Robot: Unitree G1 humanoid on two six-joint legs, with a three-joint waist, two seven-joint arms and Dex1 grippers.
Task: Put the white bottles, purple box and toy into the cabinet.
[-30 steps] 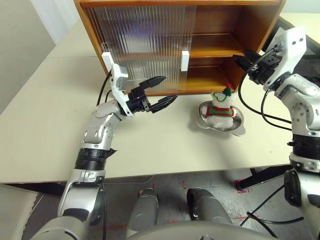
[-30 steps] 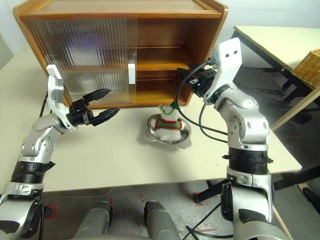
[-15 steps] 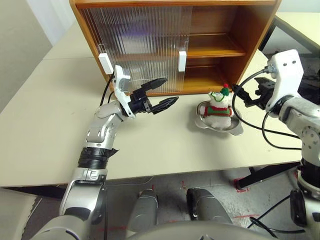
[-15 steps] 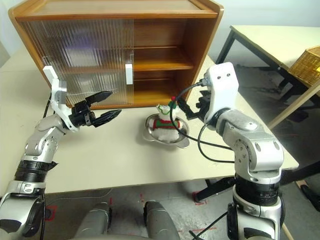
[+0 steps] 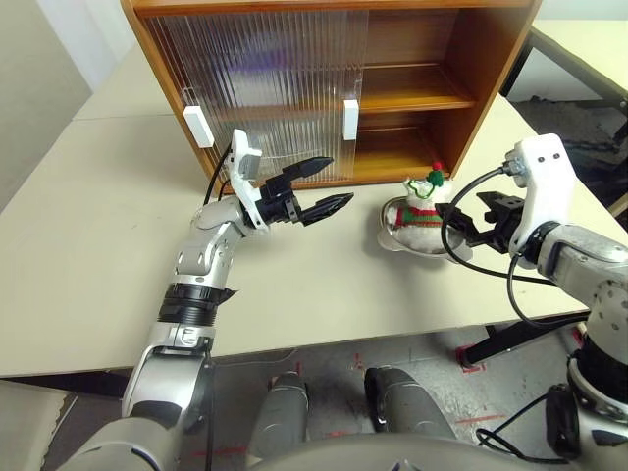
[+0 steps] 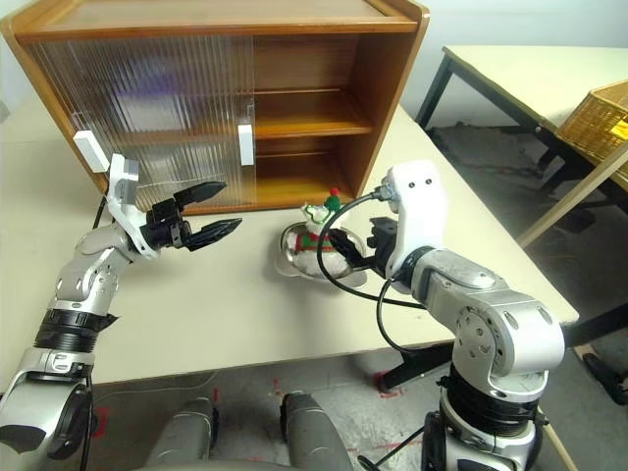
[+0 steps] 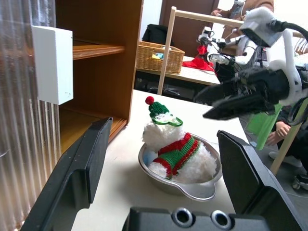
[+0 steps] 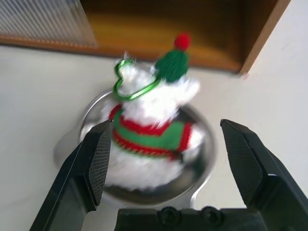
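- The table (image 5: 88,245) is a wide beige surface; it carries the cabinet at its far edge and the steel bowl nearer the robot's right side.
- The cabinet (image 5: 491,59) is brown wood with two shelves. Its two ribbed translucent sliding doors (image 5: 265,88) cover the left part, each with a white rectangular handle (image 5: 350,119), and the right part stands open, showing bare shelf boards (image 5: 412,98).
- The left gripper (image 5: 332,186) hangs above the table just in front of the sliding doors, pointing across toward the robot's right. Its two black fingers (image 5: 304,168) are spread apart with nothing between them. In the left wrist view they frame the bowl and the toy from a distance.
- The right gripper (image 6: 343,253) sits low over the table at the right of the bowl, pointing at the toy. Its fingers (image 8: 94,161) are spread wide on either side of the toy in the right wrist view, not touching it, and hold nothing.
- The steel bowl (image 5: 391,240) is shallow and rests on the table just in front of the open right part of the cabinet.
- The toy (image 5: 424,208) is a white plush figure with a red-and-green scarf and a green hat with a red bobble. It sits upright in the bowl, outside the cabinet, with a thin green wire loop (image 8: 129,82) beside its head.
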